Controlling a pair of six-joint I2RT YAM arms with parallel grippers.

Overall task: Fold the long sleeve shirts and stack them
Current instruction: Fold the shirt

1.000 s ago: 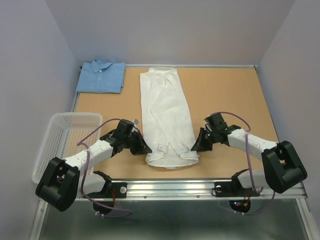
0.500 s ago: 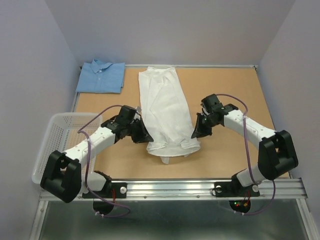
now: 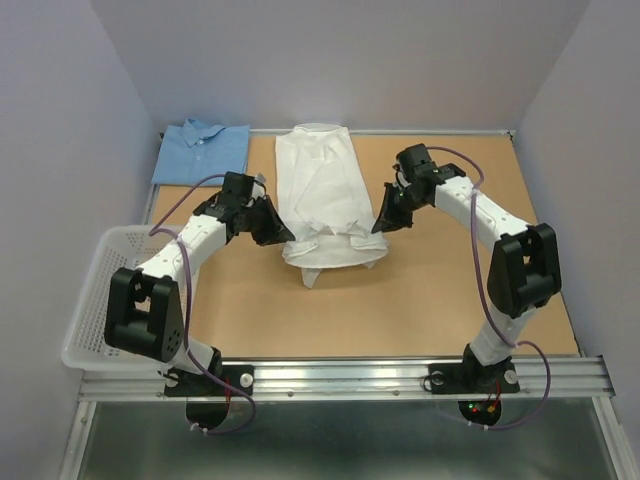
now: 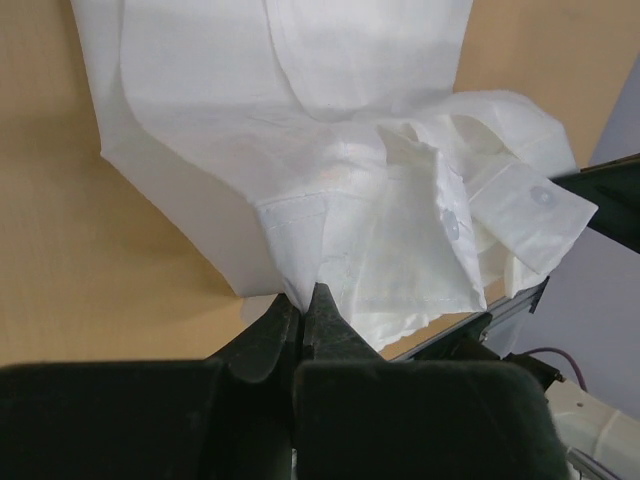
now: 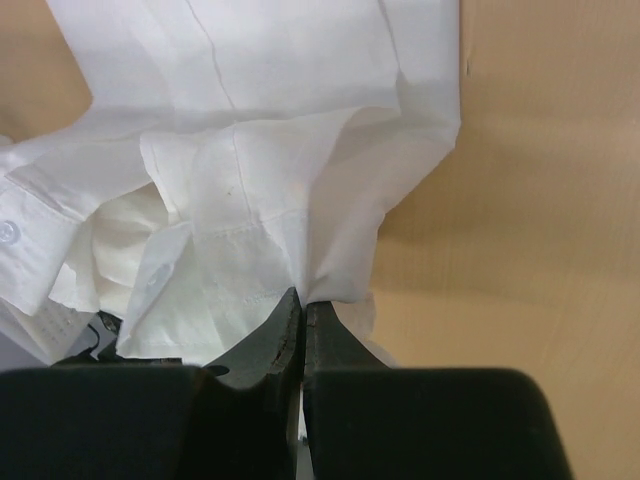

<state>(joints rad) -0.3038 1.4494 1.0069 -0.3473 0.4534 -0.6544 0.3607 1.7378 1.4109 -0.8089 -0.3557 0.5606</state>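
White shirt (image 3: 325,190): lies lengthwise mid-table, collar end apparently toward the far edge, near hem raised off the board and bunched over the body. Thin woven cloth by the look: soft, limp and light. It creases readily and sags between the two pinch points, so I judge both corners should travel together or the fold will skew. Stiffer parts are the buttoned cuff (image 4: 530,215) and the stitched hem band. Best hold is judged to be the hem corners, where the seam gives the pads some bite.

Left gripper (image 4: 308,300): jaws pressed together on the left hem corner, cloth emerging from the tips. Right gripper (image 5: 303,300): likewise clamped, on the right hem corner.

Blue shirt (image 3: 203,153): already folded into a flat rectangle at the far-left corner of the table (image 3: 450,300), just beside the white one's far end. Table is matte tan board; some drag expected. Mesh basket (image 3: 100,285): white plastic, near left edge.
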